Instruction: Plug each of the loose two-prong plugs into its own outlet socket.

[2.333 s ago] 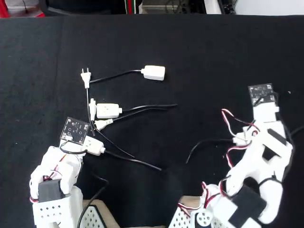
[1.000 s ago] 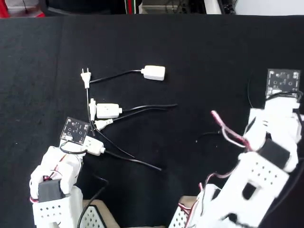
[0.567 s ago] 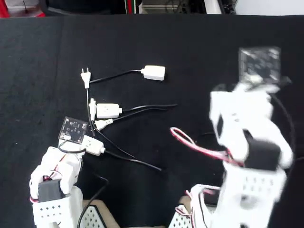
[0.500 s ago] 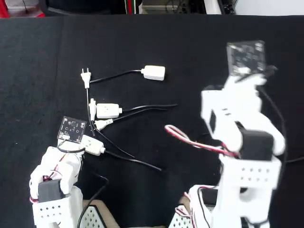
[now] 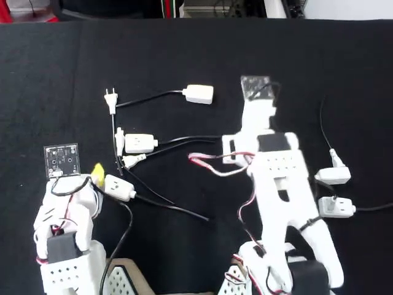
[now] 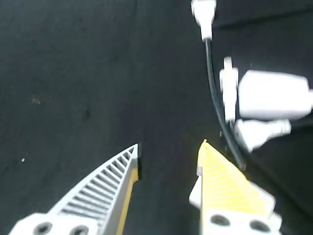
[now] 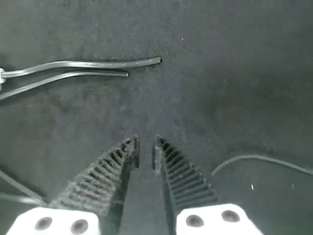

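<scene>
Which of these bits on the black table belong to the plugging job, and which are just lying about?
For the job: white two-prong plug on black cable; white rectangular outlet socket; second white socket; third white socket; left gripper; right gripper.

Just lying about: clutter beyond the table's far edge; black cloth, merely the surface.

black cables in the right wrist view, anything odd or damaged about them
Yes. The two thin black cables lie side by side on the black cloth-covered table and both stop in blunt cut ends, joined to nothing. One runs a little further than the other. Nothing else looks spilled or broken.
</scene>
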